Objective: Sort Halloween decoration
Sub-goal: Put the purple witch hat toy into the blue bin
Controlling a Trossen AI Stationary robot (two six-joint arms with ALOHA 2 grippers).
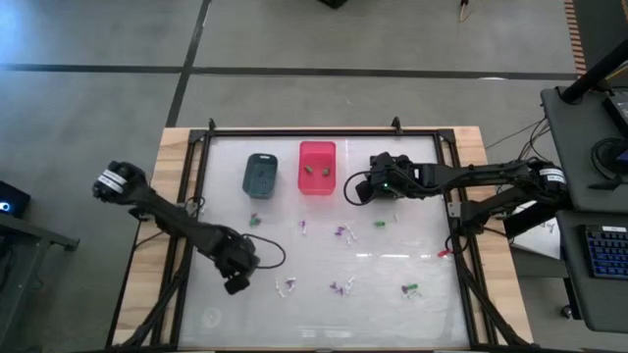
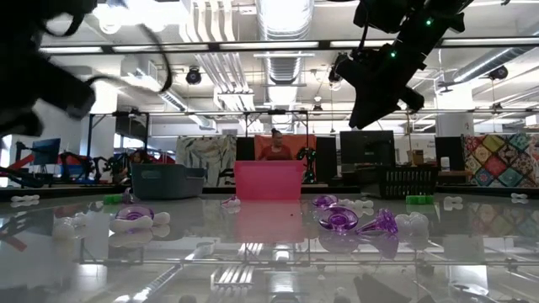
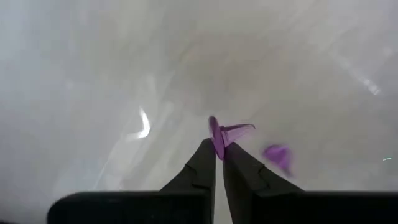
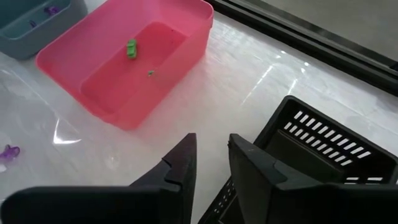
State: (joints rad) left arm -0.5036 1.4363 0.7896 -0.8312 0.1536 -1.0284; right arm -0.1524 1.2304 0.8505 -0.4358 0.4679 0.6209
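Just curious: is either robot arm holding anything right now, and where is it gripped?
The left fingers pinch a purple trinket by its thin edge. The right fingers hold nothing.

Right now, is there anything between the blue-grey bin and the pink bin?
No. In the high view, only bare white tabletop separates the blue-grey plastic bin from the pink plastic bin.

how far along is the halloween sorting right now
Early on. Done: green trinkets lie in the pink bin, purple ones in the blue-grey bin. In hand: the left gripper is shut on a purple trinket. The right gripper hovers above the black bin. Left: many trinkets scattered on the table.
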